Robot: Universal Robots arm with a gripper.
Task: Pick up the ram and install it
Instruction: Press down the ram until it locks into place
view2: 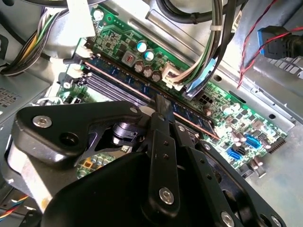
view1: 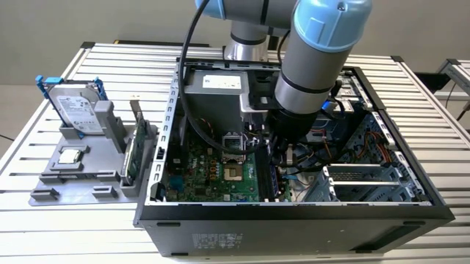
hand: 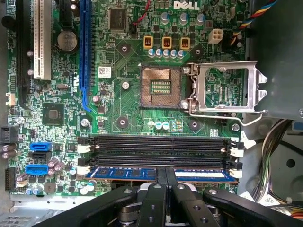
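Note:
The ram is a thin blue stick standing in the black memory slot closest to my gripper, on the green motherboard. In the second wrist view the ram runs slantwise across the board. My gripper is shut, its two black fingers pressed together over the middle of the ram, with the fingertips against its top edge. White latches sit at the slot ends. In the exterior view the arm reaches down into the open computer case, and cables hide the fingertips.
Three other memory slots lie beside the ram. The CPU socket stands with its metal frame swung open. Cable bundles hang close by. Outside the case, a grey holder carries a hard drive and a green card.

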